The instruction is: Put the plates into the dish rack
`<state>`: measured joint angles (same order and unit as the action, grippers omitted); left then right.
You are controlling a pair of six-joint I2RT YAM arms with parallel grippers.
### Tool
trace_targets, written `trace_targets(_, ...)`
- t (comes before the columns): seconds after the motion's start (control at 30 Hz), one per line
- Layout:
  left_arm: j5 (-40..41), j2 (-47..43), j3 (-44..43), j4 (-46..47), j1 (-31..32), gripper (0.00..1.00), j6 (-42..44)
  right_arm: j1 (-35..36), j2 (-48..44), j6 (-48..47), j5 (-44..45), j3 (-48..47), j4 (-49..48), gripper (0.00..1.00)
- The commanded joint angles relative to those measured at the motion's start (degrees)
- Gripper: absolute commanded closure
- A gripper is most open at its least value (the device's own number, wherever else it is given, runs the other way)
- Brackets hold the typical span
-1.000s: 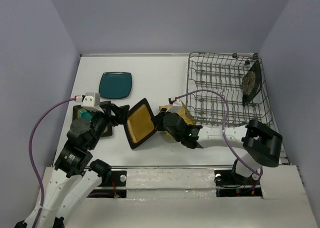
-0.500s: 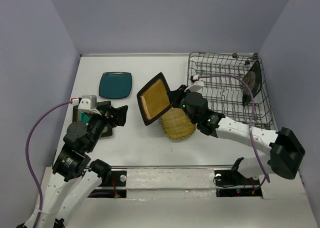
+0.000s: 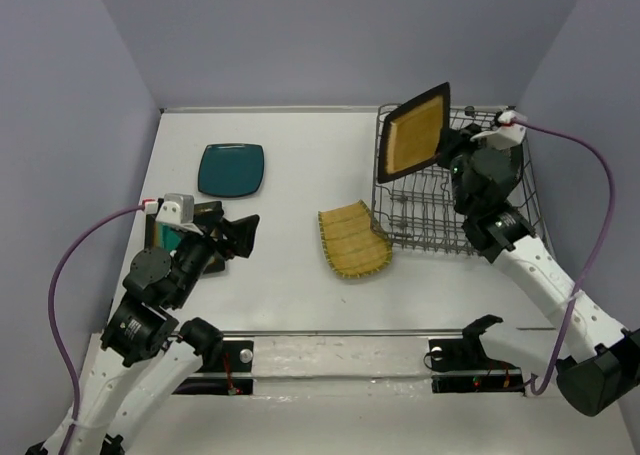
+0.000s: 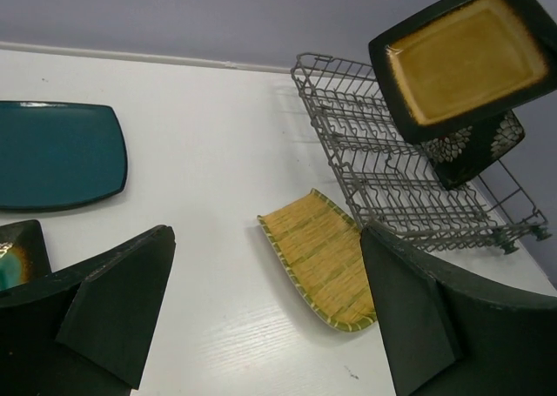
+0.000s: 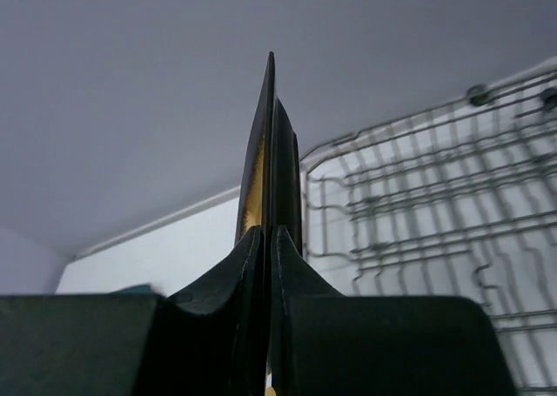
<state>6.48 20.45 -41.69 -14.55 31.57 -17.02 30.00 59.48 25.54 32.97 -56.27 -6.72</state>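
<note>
Right gripper (image 5: 265,239) is clamping the glossy dark-rimmed mustard plate (image 3: 415,130) by its edge, holding it up over the wire dish rack's (image 3: 440,210) far-left corner. The flowered plate (image 4: 474,148) is peeking out half hidden behind it. Left gripper (image 4: 265,318) is hanging wide open, with the dark-rimmed teal plate (image 4: 13,255) getting cut off at the frame edge.

I count five plates on my feeds: one teal plate (image 3: 231,169), one mustard plate (image 3: 415,132), one ribbed plate (image 3: 353,240), one flowered plate (image 4: 475,147), and one dark-rimmed teal plate (image 4: 17,244), which is only partly in view. I see one rack (image 3: 430,211). There are two grippers, the left gripper (image 3: 238,237) and the right gripper (image 3: 452,145).
</note>
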Motion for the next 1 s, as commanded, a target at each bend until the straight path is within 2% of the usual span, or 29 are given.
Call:
trace_targets(0.0, -0.2, -0.8, -0.1, 1.5, 1.8, 0.01, 0.6, -7.7, -2.5, -7.7, 1.5, -6.4, -3.5, 0.93)
trace_targets(0.13, 0.5, -1.5, -0.2, 1.3, 2.7, 0.01, 0.6, -16.5, -1.2, -14.4, 0.1, -8.4, -3.0, 0.93)
trace_targets(0.27, 0.9, -2.2, -0.3, 1.1, 3.5, 0.01, 0.6, -24.1, 0.6, -16.0, -3.4, -10.3, -2.3, 0.93)
trace_targets(0.47, 1.9, -3.4, -0.5, 0.8, 5.2, 0.01, 0.5, -31.3, 5.7, -18.3, -10.1, -12.4, -0.7, 0.93)
trace_targets(0.7, 3.0, -3.7, -0.7, 0.4, 6.9, 0.01, 0.5, -35.2, 10.1, -23.5, -15.3, -12.1, -3.4, 0.93)
trace_targets(0.97, 3.6, -3.7, -0.8, 0.2, 7.5, 0.01, 0.6, -35.2, 15.6, -31.8, -20.3, -16.0, -4.2, 0.93)
